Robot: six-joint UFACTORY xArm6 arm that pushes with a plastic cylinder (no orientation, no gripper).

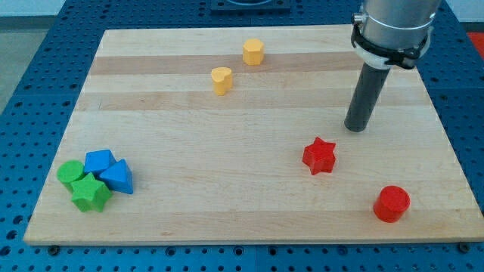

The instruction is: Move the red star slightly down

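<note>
The red star (319,156) lies on the wooden board right of centre, towards the view's bottom. My tip (356,128) rests on the board just above and to the right of the star, a short gap apart from it. The dark rod rises from there to the arm's grey body at the view's top right.
A red cylinder (392,203) sits near the bottom right. A yellow hexagon block (253,52) and a yellow heart-shaped block (221,80) lie near the top centre. A cluster at the bottom left holds a green cylinder (71,174), a green star (91,192), a blue block (99,161) and a blue triangle (117,177).
</note>
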